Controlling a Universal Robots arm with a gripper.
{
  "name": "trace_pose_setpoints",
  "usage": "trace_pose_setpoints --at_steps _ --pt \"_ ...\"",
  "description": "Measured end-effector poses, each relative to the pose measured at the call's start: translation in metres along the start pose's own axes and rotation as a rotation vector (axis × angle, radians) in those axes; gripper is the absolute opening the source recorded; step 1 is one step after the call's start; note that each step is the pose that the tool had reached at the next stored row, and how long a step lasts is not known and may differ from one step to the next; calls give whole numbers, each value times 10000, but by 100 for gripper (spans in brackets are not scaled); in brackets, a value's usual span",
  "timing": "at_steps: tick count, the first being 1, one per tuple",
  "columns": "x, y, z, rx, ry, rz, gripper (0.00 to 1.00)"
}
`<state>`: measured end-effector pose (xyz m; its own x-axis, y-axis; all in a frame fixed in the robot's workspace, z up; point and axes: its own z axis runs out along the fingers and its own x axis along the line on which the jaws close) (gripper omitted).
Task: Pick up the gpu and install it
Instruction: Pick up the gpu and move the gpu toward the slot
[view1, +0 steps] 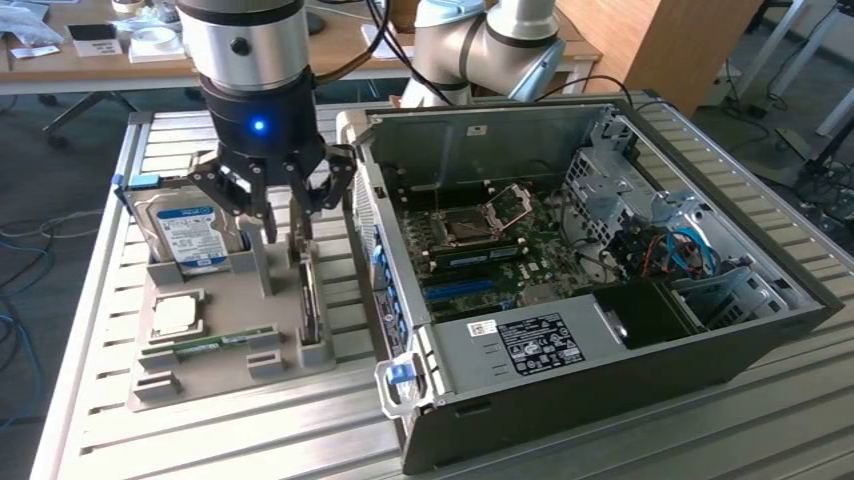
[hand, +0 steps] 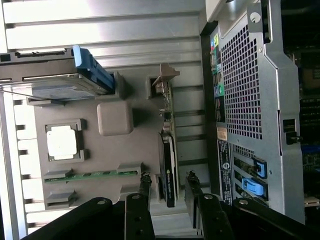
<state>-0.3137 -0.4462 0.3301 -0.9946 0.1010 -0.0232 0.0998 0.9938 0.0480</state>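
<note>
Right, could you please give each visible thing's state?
Thin tan-brown gpu with black cooler: standing on edge in the grey tray, not gripped.
Black multi-finger gripper: open, over the gpu.
Silver blue-labelled hard drive: standing in the tray.
Square silver processor chip: flat in its recess.
Green RAM stick: lying in its slot.
Dark computer case: side open.

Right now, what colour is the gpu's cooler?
The cooler is black; the wrist view shows it best.
</note>
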Motion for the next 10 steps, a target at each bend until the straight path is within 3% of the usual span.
trace_pose_setpoints --at_steps 10 --pt "1 -7 148 0 1 1 42"
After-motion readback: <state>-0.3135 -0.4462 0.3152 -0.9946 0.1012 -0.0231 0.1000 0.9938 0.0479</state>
